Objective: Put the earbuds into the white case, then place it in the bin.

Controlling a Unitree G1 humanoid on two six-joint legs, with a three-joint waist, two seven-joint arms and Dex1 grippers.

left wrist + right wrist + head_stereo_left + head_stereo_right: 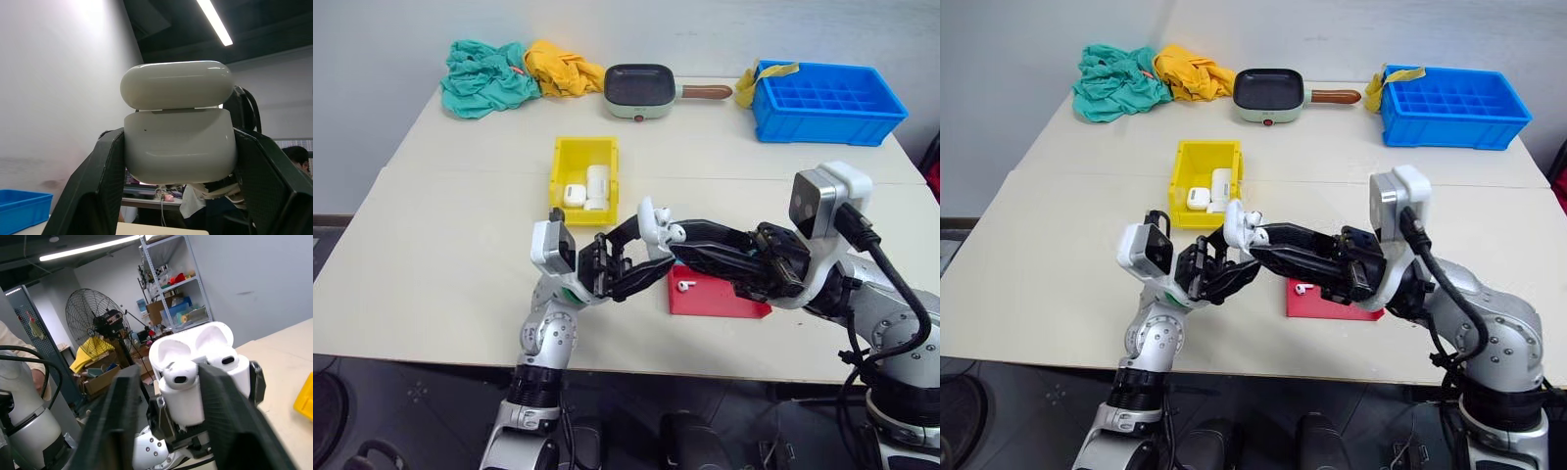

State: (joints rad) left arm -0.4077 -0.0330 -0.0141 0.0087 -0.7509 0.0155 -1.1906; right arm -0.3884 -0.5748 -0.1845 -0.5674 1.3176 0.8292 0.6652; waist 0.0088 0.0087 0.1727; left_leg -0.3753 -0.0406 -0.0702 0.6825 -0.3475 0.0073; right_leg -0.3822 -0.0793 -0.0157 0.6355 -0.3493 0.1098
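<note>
My left gripper [649, 253] is shut on the white case [653, 223], holding it up over the table's front with its lid hinged open. In the right wrist view one earbud [226, 360] sits low in the case [182, 407], and a second earbud [178, 376] stands higher in its socket. My right gripper [677, 243] comes in from the right, and its open fingers [122, 406] stand on either side of the lower earbud with a gap. Another earbud [686, 286] lies on the red tray [734, 299]. The yellow bin [559, 166] stands behind the grippers.
The bin holds other white cases [597, 186]. A blue gridded crate [827, 98] stands at the back right and a small pan [641, 90] at the back middle. Teal cloth [487, 78] and yellow cloth [563, 69] lie at the back left.
</note>
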